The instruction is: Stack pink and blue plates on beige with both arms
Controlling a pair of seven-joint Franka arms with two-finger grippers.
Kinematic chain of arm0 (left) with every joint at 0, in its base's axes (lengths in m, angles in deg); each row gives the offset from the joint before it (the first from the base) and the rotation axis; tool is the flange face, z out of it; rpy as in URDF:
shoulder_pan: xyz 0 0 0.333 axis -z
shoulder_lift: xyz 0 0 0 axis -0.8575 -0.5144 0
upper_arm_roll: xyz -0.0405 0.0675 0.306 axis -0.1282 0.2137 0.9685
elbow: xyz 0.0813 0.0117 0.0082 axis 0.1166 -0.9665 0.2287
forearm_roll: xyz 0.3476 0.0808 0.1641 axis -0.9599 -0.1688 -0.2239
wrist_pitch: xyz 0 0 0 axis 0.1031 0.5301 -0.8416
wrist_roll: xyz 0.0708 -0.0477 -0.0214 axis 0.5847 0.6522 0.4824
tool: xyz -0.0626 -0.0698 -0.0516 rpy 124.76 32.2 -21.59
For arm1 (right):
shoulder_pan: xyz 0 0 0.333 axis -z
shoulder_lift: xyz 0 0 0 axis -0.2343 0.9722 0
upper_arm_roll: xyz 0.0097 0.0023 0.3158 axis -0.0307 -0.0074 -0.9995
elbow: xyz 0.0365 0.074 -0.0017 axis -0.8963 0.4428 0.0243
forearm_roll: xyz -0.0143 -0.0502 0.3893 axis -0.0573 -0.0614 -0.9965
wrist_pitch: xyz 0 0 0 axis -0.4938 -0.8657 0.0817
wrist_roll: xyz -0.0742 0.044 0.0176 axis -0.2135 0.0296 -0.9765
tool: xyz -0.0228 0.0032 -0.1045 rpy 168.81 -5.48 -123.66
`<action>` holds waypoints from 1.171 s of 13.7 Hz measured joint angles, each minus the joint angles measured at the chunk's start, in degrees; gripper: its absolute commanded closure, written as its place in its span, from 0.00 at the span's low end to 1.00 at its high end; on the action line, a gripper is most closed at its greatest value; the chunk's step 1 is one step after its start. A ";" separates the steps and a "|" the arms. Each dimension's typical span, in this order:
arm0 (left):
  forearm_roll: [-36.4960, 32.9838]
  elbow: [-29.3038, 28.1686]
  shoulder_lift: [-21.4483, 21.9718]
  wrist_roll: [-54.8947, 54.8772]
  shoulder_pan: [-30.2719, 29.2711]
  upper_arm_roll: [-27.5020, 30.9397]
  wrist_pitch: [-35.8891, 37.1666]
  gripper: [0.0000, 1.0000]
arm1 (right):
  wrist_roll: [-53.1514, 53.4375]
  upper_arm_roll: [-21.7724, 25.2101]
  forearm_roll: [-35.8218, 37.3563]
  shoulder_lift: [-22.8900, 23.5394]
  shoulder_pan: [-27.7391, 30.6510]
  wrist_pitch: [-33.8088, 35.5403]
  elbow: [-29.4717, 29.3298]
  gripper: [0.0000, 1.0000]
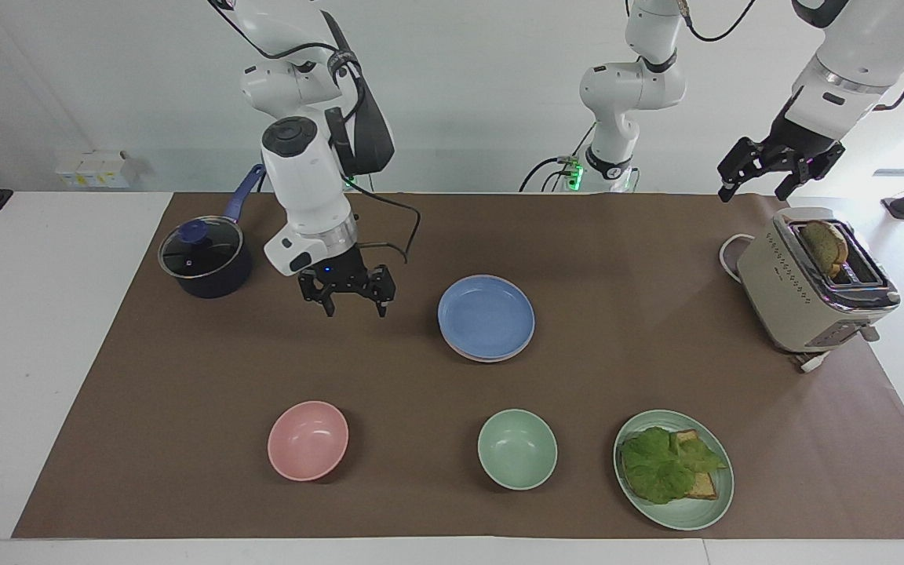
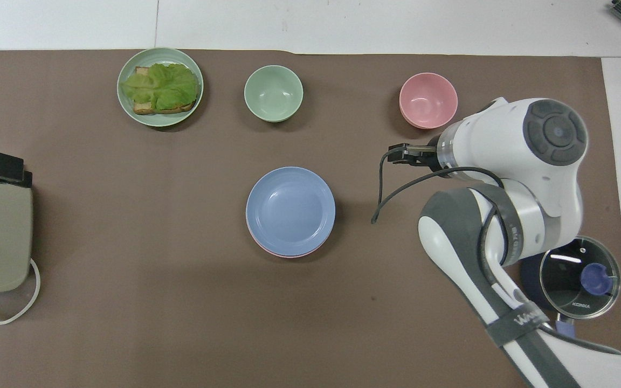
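From across the table, the blue plate [image 1: 486,315] lies flat, face up, mid-mat, on a pink plate [image 1: 474,355] showing only as a rim; round, they have no long axis. The right gripper [image 1: 348,294] hangs spread wide and empty over bare mat beside the stack; the left gripper [image 1: 780,169] waits, open and empty, over the toaster [image 1: 809,286]. From overhead, the pot lid [image 2: 580,275] reads "KONKA".

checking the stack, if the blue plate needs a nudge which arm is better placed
Right, probably. The right hand, open and empty, hangs over the brown mat beside the round periwinkle-blue plate; the left hand waits above the beige toaster.
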 measured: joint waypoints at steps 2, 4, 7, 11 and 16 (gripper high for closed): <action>0.00 0.00 0.00 0.00 0.00 0.00 0.00 0.00 | -2.77 0.06 2.18 -0.96 2.93 3.64 -2.42 0.00; 0.00 0.00 0.00 0.00 0.00 0.00 0.00 0.00 | -5.28 0.12 2.35 -3.34 5.72 6.70 -3.55 0.00; 0.00 0.00 0.00 0.00 0.00 0.00 0.00 0.00 | -8.98 0.14 2.39 -7.76 8.67 12.16 -4.29 0.00; 0.00 0.00 0.00 0.00 0.00 0.00 0.01 0.00 | -13.29 0.16 2.41 -10.17 11.03 21.86 -9.03 0.00; 0.00 0.00 0.00 0.00 0.00 0.00 0.01 0.00 | -15.19 0.18 2.43 -11.51 11.98 32.18 -13.48 0.00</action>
